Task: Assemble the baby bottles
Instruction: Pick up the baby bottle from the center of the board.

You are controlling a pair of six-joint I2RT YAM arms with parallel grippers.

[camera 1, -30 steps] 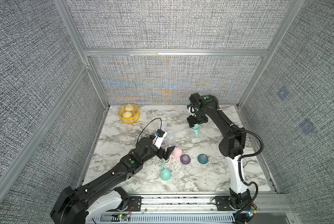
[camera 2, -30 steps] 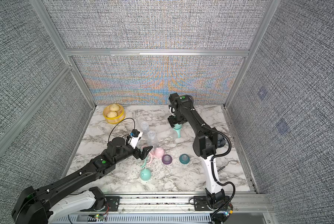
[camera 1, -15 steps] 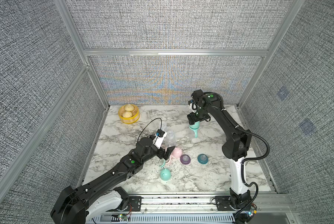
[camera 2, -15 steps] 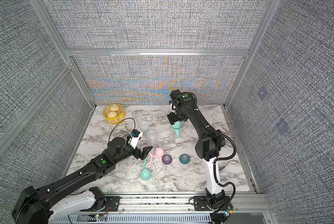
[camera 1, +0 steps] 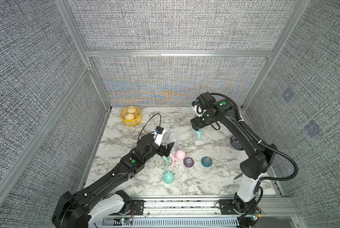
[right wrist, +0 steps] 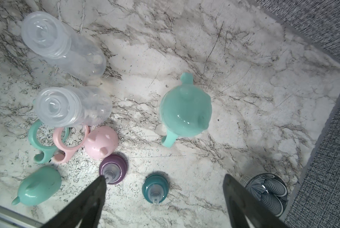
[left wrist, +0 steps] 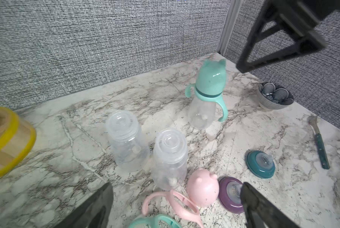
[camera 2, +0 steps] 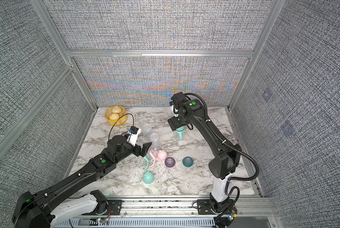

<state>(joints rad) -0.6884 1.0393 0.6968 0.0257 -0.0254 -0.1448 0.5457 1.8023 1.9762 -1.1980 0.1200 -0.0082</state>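
Left wrist view shows the left gripper [left wrist: 175, 187], jaws wide and empty, facing the upright clear plastic bottle [left wrist: 170, 156] just ahead, beside the pink handle ring [left wrist: 186, 206], nearer than the right gripper [right wrist: 164, 177], likewise spread above the mint-capped bottle [right wrist: 185, 110].

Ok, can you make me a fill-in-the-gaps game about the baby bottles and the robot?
1. The yellow basket holds ____ buns.
2. The loose cap beside the purple collar is ____.
3. The capped bottle has ____ handles.
4. The left gripper and the right gripper are both ____.
Missing words: two; pink; mint; open.
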